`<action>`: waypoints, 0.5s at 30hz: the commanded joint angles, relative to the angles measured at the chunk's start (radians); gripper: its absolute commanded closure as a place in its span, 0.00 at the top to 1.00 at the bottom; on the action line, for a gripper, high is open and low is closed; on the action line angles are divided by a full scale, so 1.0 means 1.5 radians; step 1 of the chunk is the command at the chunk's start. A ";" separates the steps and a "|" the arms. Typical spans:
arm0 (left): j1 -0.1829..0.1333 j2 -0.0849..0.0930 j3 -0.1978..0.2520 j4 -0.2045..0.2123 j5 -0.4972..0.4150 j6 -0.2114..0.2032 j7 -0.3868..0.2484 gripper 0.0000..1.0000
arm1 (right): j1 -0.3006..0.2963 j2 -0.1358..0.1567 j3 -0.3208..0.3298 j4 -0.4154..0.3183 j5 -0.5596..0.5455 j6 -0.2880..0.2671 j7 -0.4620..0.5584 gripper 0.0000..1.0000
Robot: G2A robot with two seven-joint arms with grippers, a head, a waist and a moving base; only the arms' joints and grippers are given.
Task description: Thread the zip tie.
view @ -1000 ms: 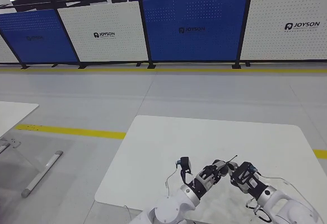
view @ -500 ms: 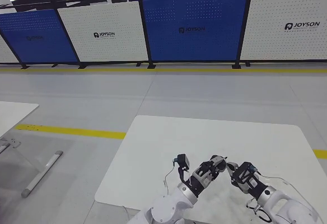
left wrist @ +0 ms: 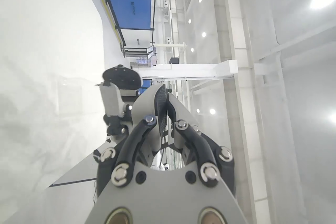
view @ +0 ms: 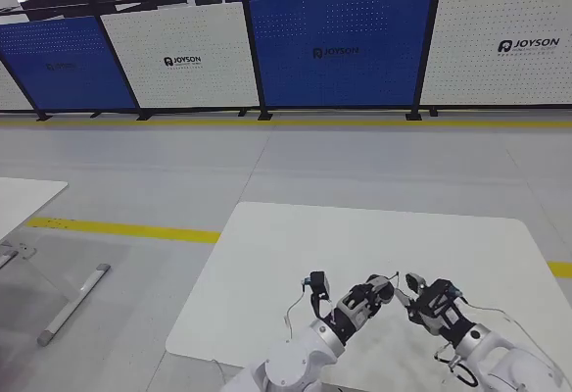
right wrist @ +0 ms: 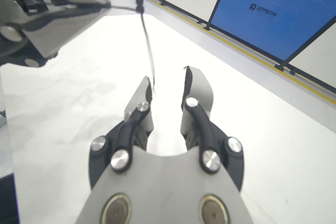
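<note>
Top view: both arms are over the near part of the surface (view: pixel 364 235), about midway between its left and right edges. The left gripper (view: pixel 384 287) and the right gripper (view: pixel 414 285) face each other, tips near one another. The zip tie (view: pixel 397 279) shows as a thin dark line between them, held above the surface. Blue and white panels (view: pixel 340 54) stand on the floor beyond the far edge.

Left wrist view: the left gripper (left wrist: pixel 166 97) is clenched, its ribbed pads (left wrist: pixel 161 101) pressed flat together with no gap. The right gripper (left wrist: pixel 115 86) is just beyond its tips, over the white surface (left wrist: pixel 39 51).

Right wrist view: the right gripper (right wrist: pixel 168 79) is released, with a wide gap between its two fingers (right wrist: pixel 195 83). The left gripper (right wrist: pixel 103 4) grasps one end of the zip tie (right wrist: pixel 147 38). A short piece runs from its tips to the tie's square head (right wrist: pixel 139 3), and from the head the strap comes down toward the right gripper. The strap's free end lies inside the gap, close against one finger. Whether it touches that finger I cannot tell. The whole tie hangs clear of the surface (right wrist: pixel 236 104).
</note>
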 commanded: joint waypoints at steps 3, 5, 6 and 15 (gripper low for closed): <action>-0.002 0.002 -0.013 0.006 -0.012 0.022 -0.010 0.00 | -0.027 0.002 0.034 -0.005 0.022 0.011 -0.038 1.00; -0.001 0.004 -0.019 0.008 -0.012 0.032 -0.013 0.00 | -0.044 0.003 0.056 -0.006 0.038 0.016 -0.061 1.00; -0.001 0.005 -0.022 0.008 -0.012 0.036 -0.015 0.00 | -0.052 0.003 0.067 -0.006 0.048 0.018 -0.074 1.00; 0.005 0.011 -0.051 0.025 -0.036 0.050 -0.031 0.00 | -0.144 0.007 0.177 0.004 0.135 0.016 -0.189 1.00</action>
